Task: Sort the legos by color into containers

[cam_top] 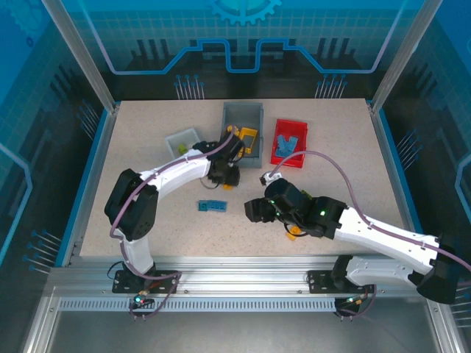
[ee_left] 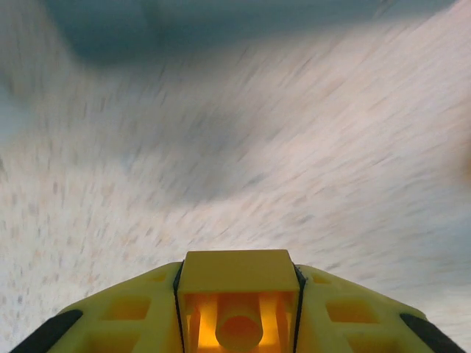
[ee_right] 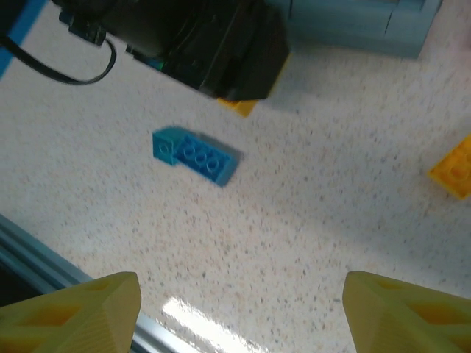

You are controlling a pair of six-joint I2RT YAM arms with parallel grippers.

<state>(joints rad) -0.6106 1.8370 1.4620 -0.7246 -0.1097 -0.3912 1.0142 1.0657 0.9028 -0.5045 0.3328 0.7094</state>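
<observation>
Left wrist — yellow brick (gripped)

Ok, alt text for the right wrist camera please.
A blue lego brick lies on the speckled table, ahead of the open right gripper. Beyond it, the left gripper holds a yellow brick near the grey bin.

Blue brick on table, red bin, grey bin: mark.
Blue studded plastic brick (ee_right: 195,154): right wrist view, studded top.
Red plastic bin (cam_top: 277,141): top external view, left wall.
Grey plastic bin (cam_top: 243,110): top external view, far wall.
</observation>
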